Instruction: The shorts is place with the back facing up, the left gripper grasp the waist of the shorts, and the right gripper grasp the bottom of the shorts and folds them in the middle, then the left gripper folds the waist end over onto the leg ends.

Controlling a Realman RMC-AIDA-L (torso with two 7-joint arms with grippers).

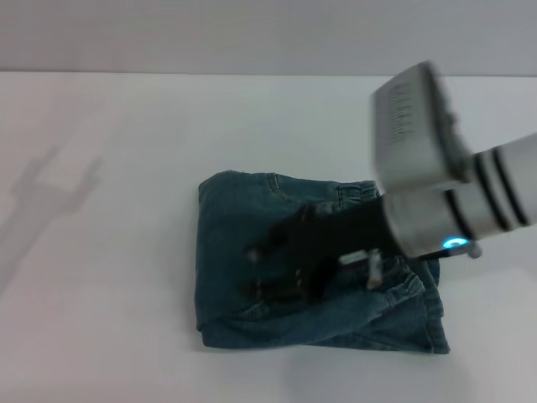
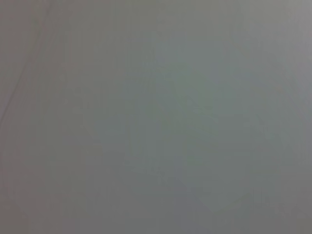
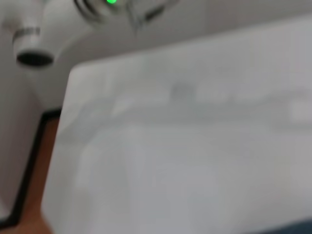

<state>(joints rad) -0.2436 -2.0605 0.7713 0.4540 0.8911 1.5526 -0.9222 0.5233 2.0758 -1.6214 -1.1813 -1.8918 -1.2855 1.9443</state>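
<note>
The right gripper (image 1: pixel 268 269), finger state indiscernible, hovers over the folded shorts (image 1: pixel 231 252); the left gripper lies out of view.

The right tool (image 1: pixel 270 270) reaches in from the right, blurred, pointing left.

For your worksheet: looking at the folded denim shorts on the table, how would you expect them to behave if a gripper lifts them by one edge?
The shorts would probably droop rather than stay flat: their layered edges already sag and wrinkle. The fold would likely fall open, since nothing visibly pins the layers. They seem unlikely to slide or roll, lying flat on the table. The right gripper is above them.
</note>
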